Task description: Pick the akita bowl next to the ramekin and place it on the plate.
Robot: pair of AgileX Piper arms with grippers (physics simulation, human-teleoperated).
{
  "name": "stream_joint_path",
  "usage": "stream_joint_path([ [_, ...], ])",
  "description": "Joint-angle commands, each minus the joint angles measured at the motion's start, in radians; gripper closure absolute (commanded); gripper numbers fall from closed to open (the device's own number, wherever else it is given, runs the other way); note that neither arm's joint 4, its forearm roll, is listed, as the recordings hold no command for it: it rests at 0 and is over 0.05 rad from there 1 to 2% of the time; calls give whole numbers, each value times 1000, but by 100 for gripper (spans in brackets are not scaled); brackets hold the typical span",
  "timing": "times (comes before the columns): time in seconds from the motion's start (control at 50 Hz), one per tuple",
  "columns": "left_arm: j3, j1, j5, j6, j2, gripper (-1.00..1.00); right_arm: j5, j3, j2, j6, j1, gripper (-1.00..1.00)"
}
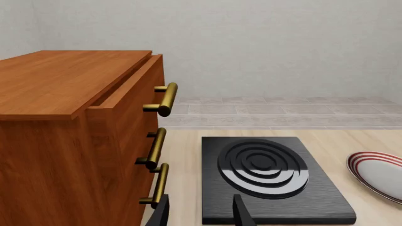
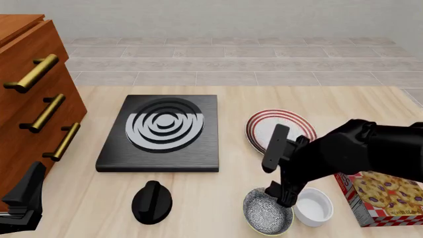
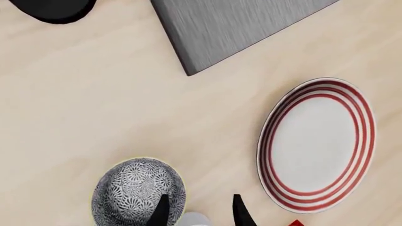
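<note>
The akita bowl (image 2: 263,214) (image 3: 129,192), speckled grey with a pale rim, stands near the table's front edge, with the white ramekin (image 2: 316,207) (image 3: 193,219) right beside it. My right gripper (image 2: 283,194) (image 3: 199,213) hangs open just above them. In the right wrist view one finger is over the bowl's inside and the other is past the ramekin. The red-ringed plate (image 2: 264,126) (image 3: 317,141) (image 1: 380,173) lies bare just beyond the arm. My left gripper (image 2: 23,198) (image 1: 201,214) is open and holds nothing at the front left, by the cabinet.
A black stove slab (image 2: 162,130) (image 1: 270,181) lies mid-table. A black knobbed lid (image 2: 152,201) sits in front of it. The wooden cabinet (image 2: 33,109) (image 1: 69,141) with brass handles fills the left. A cookie box (image 2: 383,198) lies at the right edge.
</note>
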Motion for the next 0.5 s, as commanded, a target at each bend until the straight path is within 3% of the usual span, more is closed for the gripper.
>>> stream_joint_path([
  [0.02,0,0,0,0,0,-100,-14,9,17,-1,9,-100],
  [0.5,0,0,0,0,0,-100,-60,32,65,13,30,-100],
])
